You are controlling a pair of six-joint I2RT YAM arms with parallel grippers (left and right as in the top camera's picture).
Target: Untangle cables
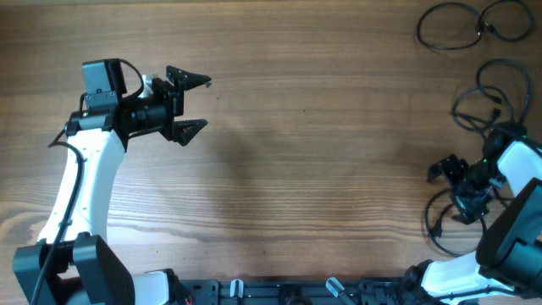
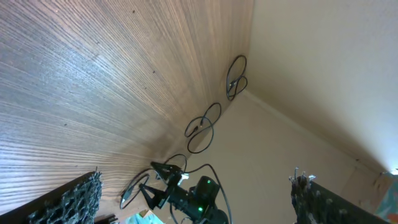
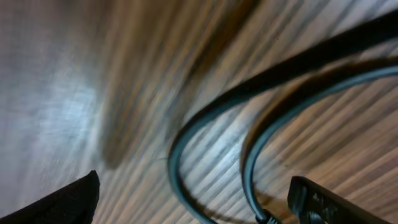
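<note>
Blurred black cable loops [image 3: 205, 118] lie closest, resting on the bench [image 3: 56, 93] between the spread fingers of the right tool [image 3: 193, 196], which clamps nothing. The blur is too heavy to make out plugs or markings, and both loops run out of frame. Overhead, this tangle sits at the bench's right edge, partly covered by the right arm. Beyond it lie a middle coil [image 1: 491, 97] and a far coil [image 1: 474, 24]. The left tool [image 1: 203, 103] hovers well apart, fingers spread, holding nothing.
</note>
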